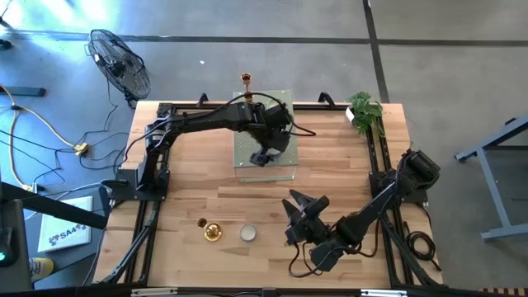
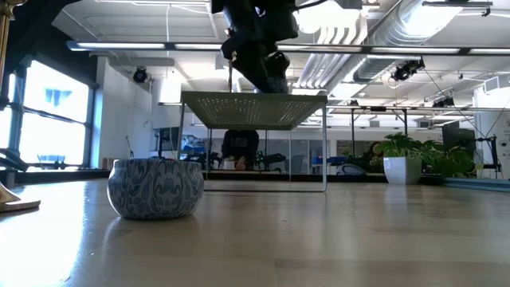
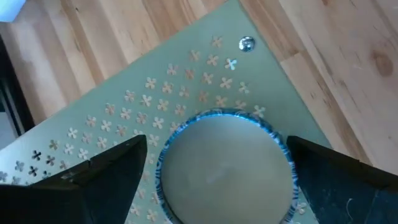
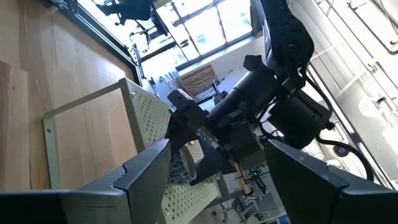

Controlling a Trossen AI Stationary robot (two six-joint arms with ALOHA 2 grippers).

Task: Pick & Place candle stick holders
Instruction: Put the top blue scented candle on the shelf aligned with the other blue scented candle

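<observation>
My left gripper (image 1: 264, 155) reaches over the pale green perforated slab (image 1: 280, 169), a raised shelf at the table's middle. Its fingers are open on either side of a low round cup (image 3: 224, 165) with a cream top and a blue-patterned wall, near the slab's corner screw (image 3: 247, 43). A second cup (image 1: 248, 233) stands on the table near the front edge and shows in the low view (image 2: 155, 187). One gold holder (image 1: 213, 232) stands beside it. Another gold holder (image 1: 246, 80) stands at the far edge. My right gripper (image 1: 297, 206) is open and empty at the front right. My left gripper's fingers (image 3: 112, 180) come from above and stand close to the cup's wall (image 3: 163, 155) on both sides. I cannot tell whether they touch it, or whether the cup rests on the slab.
The small gold piece (image 1: 202, 222) by the near gold holder's base is the holder's top. A potted plant (image 1: 365, 111) stands at the far right corner. Black frame rails (image 1: 148, 173) run along the table's left and right edges. Bare wood lies between the slab and the front edge.
</observation>
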